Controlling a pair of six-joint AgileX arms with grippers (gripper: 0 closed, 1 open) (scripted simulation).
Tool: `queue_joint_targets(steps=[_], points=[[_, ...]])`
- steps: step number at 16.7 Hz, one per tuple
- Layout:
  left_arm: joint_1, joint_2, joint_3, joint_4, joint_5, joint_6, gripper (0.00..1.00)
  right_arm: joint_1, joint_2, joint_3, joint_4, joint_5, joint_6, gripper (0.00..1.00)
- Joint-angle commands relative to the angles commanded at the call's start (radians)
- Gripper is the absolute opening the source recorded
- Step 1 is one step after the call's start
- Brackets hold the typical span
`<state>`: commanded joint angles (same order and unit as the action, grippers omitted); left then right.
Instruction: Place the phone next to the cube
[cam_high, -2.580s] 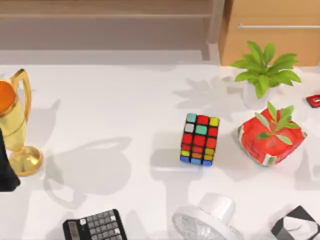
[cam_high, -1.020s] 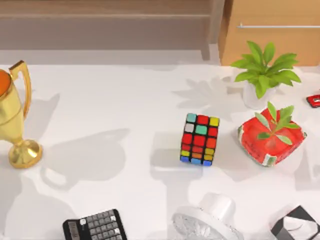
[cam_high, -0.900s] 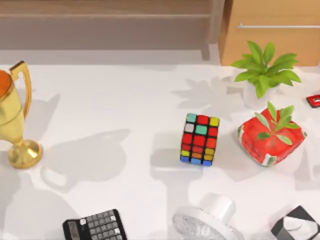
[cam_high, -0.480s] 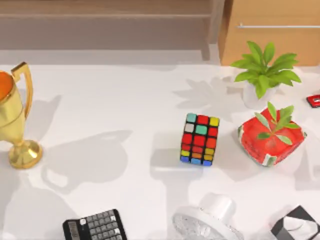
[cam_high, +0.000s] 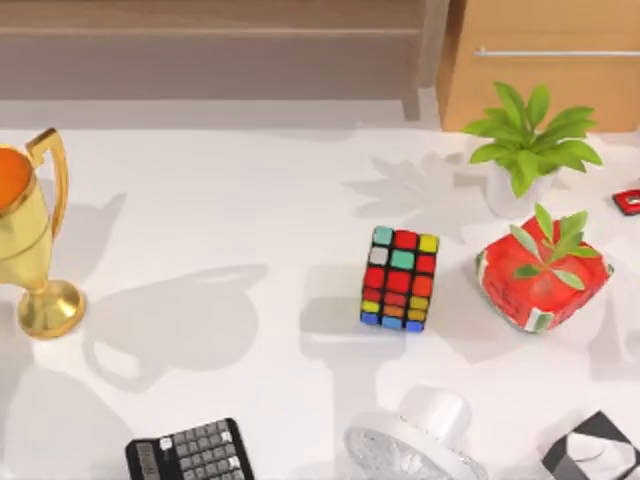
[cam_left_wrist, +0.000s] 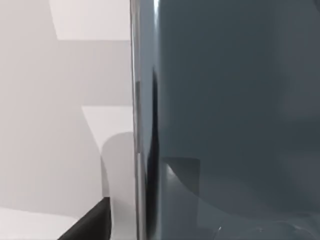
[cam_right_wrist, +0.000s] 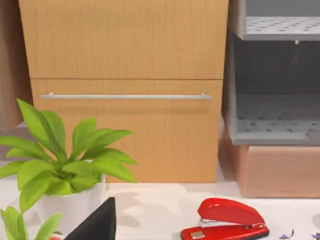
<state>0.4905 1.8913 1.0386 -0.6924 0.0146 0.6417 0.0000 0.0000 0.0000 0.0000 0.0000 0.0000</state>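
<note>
From above, the cube (cam_high: 400, 279) is sitting near the middle of the white counter (cam_high: 250, 200), with a red leafy box (cam_high: 541, 272) just to its right and a gold cup (cam_high: 30, 245) far off at the left edge. A calculator (cam_high: 190, 452) is lying at the front. In the left wrist view, the phone (cam_left_wrist: 230, 120) is standing very close to the camera, upright, so I cannot tell if the left end effector is holding it. In the right wrist view, a red stapler (cam_right_wrist: 226, 220) is lying beside a potted plant (cam_right_wrist: 60, 170), in front of a wooden drawer (cam_right_wrist: 125, 90).

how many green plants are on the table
2: a potted plant at the table's far right, and a leafy sprig on the red box just in front of it. More may sit beyond the picture's edges.
</note>
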Motion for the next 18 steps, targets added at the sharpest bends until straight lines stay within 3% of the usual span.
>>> queue_joint_targets(steps=[1,14,18], points=[[0.0,0.0,0.0,0.0,0.0,0.0,1.0,0.0,0.0,0.0,0.0,0.0,0.0,1.0],[0.0,0.0,0.0,0.0,0.0,0.0,0.02,0.0,0.0,0.0,0.0,0.0,0.0,1.0],[0.0,0.0,0.0,0.0,0.0,0.0,0.0,0.0,0.0,0.0,0.0,0.0,0.0,1.0]])
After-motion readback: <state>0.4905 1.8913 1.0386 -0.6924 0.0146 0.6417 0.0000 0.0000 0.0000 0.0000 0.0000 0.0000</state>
